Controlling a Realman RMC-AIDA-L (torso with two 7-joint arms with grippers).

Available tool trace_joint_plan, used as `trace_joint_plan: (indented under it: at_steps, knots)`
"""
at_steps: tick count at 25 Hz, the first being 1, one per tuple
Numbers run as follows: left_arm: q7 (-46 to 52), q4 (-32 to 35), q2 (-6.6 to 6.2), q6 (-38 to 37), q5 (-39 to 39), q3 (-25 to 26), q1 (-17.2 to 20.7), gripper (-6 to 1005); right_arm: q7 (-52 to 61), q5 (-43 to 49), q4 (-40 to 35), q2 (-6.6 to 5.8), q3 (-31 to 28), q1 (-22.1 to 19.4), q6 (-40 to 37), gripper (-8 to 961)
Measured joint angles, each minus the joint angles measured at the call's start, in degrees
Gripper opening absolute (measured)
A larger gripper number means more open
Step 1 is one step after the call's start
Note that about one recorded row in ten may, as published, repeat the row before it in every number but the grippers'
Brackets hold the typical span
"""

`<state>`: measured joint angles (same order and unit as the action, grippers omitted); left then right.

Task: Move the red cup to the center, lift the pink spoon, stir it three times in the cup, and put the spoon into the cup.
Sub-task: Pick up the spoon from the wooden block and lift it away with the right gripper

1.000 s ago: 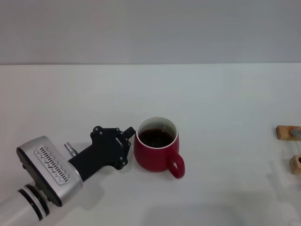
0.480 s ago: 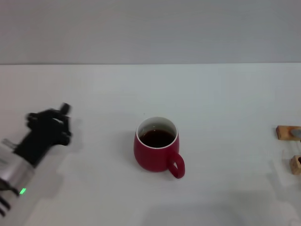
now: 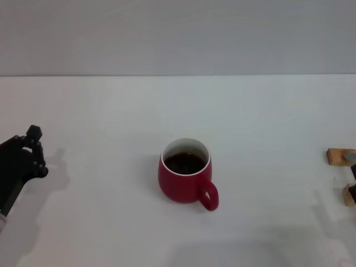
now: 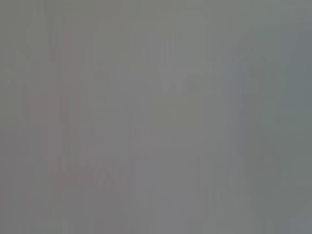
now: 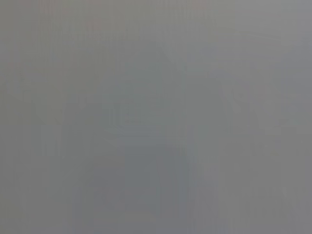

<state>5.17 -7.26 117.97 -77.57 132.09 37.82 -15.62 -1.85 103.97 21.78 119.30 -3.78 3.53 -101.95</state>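
Cup at the table's middle, spoon step not yet begun

The red cup (image 3: 185, 171) stands upright near the middle of the white table (image 3: 178, 111), its handle turned toward the robot and to the right, dark liquid inside, nothing touching it; so the first step reads as done. The left gripper (image 3: 25, 158) sits at the far left edge of the head view, well apart from the cup, and whether its pincer is apart or together cannot be told. The right gripper is just seen at the right edge. Two tan wooden blocks (image 3: 339, 156) lie at the far right edge; the pink spoon cannot be made out, possibly resting there. Both wrist views show only flat grey. The next move likely calls for the right arm to find and lift the spoon.
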Motion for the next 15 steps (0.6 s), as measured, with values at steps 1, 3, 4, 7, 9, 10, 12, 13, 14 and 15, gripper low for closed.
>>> trace_joint_plan:
  at_steps: [1,3,4,7,9,10,12,13,14,15]
  knots:
    - [0.0,-0.1,0.06,-0.2,0.0,0.2,0.5,-2,0.0,0.0,0.0,0.00,0.0,-0.1,0.0,756]
    - [-0.2,-0.5,0.16,-0.6,0.0,0.8,1.5,-2,0.0,0.0,0.0,0.04,0.0,-0.5,-0.1,756]
    - [-0.5,-0.8,0.32,-1.1,-0.1,1.4,2.7,-2,0.0,-0.1,0.1,0.06,0.0,-0.7,-0.2,756]
    - [-0.7,-0.8,0.40,-1.4,-0.1,1.7,3.5,-2,0.0,-0.2,0.1,0.10,0.0,-1.0,-0.3,756]
    - [-0.8,-0.8,0.41,-1.6,0.0,1.7,3.9,-1,0.0,-0.1,0.1,0.11,0.0,-0.9,-0.2,756]
    - [-0.8,-0.8,0.41,-1.6,0.0,1.7,4.0,-1,0.0,0.0,0.1,0.12,0.0,-0.8,-0.2,756]
    - [-0.8,-0.8,0.38,-1.6,0.0,1.7,4.1,-1,0.0,0.0,0.1,0.13,0.0,-0.6,-0.1,757]
    - [-0.8,-0.8,0.38,-1.6,0.0,1.7,4.1,-1,0.0,0.0,0.1,0.13,0.0,-0.6,-0.1,757]
    - [-0.8,-0.7,0.38,-1.6,0.0,1.7,4.1,-1,0.0,0.0,0.1,0.12,0.0,-0.6,-0.1,757]
    - [-0.8,-0.7,0.40,-1.6,0.0,1.7,4.1,-1,0.0,0.0,0.1,0.10,0.0,-0.6,-0.1,757]
